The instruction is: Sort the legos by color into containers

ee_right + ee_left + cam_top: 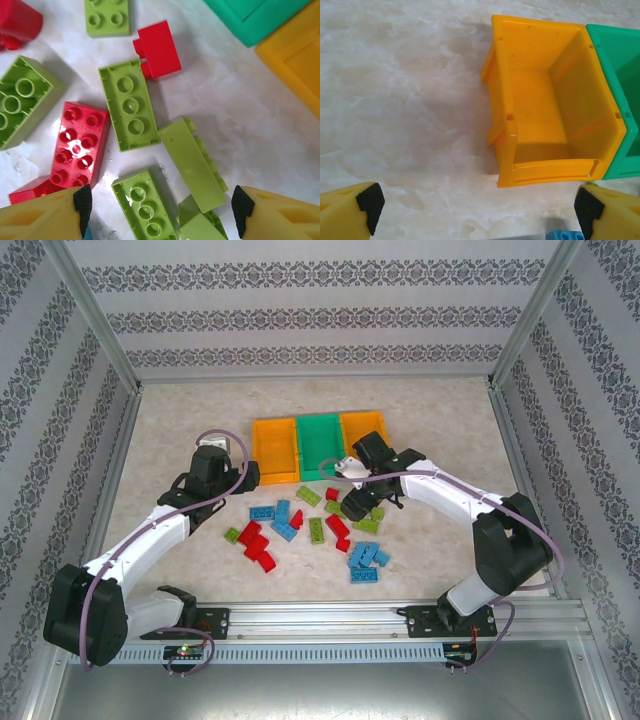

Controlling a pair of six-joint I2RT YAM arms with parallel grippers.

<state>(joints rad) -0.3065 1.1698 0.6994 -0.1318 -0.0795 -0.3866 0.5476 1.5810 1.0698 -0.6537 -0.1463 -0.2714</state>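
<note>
Three joined bins stand at the back of the table: left orange bin, green bin, right orange bin. Red, blue and light green legos lie scattered in front of them. My left gripper is open over bare table just left of the left orange bin, with a blue brick at the view's lower edge. My right gripper is open above a cluster of light green bricks and red bricks, holding nothing. The bins look empty.
The table is walled by patterned panels and a metal frame. A group of blue bricks lies near the front right. The green bin corner and orange bin sit upper right in the right wrist view.
</note>
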